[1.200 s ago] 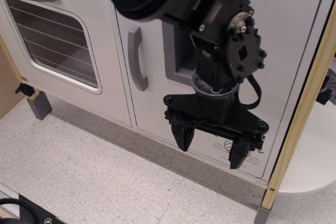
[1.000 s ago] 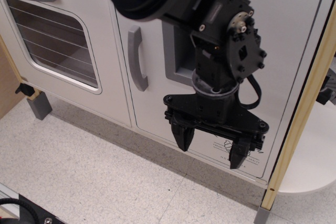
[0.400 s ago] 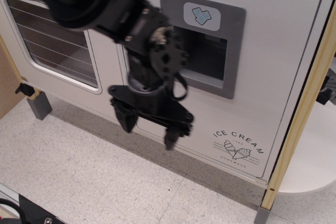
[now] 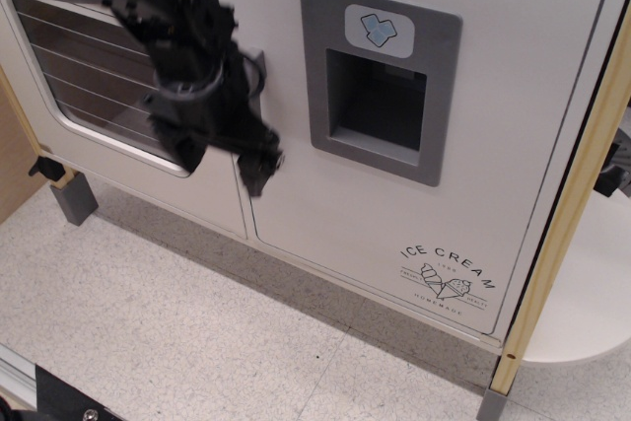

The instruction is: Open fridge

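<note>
The white fridge (image 4: 434, 204), door shut, fills the frame beside the oven door (image 4: 89, 66). The black gripper (image 4: 222, 160), fingers spread wide and empty, hangs over its grey handle (image 4: 258, 58); closing on it likely comes next.

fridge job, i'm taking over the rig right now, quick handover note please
Hand: motion-blurred, in front of the seam between the oven door and the fridge door, about where the grey handle is. Fingers point down; it is open, not gripping the handle.
Fridge door: looks shut, flush with the cabinet. Ice-dispenser recess and ICE CREAM print in plain view.
Done: hand brought to the handle side.
Left: get a grip on the handle, then pull the door open.
</note>
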Robot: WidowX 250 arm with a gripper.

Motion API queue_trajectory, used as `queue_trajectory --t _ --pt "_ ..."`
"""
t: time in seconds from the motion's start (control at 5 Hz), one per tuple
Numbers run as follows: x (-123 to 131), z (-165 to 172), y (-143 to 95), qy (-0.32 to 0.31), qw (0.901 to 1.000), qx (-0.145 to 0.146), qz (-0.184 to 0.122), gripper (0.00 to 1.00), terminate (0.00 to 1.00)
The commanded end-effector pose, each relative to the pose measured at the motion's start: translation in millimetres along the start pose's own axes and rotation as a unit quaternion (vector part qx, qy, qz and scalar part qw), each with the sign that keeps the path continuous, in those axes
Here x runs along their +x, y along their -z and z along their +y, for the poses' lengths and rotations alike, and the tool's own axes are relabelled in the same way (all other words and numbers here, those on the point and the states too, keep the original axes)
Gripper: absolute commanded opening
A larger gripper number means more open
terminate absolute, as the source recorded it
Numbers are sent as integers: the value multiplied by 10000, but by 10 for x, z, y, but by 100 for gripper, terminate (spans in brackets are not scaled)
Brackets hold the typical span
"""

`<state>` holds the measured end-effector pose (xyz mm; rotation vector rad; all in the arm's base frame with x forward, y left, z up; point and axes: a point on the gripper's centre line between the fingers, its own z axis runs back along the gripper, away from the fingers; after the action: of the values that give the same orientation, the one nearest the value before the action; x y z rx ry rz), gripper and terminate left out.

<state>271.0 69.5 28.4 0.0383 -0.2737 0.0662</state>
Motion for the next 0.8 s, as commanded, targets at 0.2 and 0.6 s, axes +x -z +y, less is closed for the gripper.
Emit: queue_trajectory --t 0.2,0.6 --pt "583 219 56 283 9964 197 -781 100 0" --pt "743 236 126 92 9927 343 -1154 100 0"
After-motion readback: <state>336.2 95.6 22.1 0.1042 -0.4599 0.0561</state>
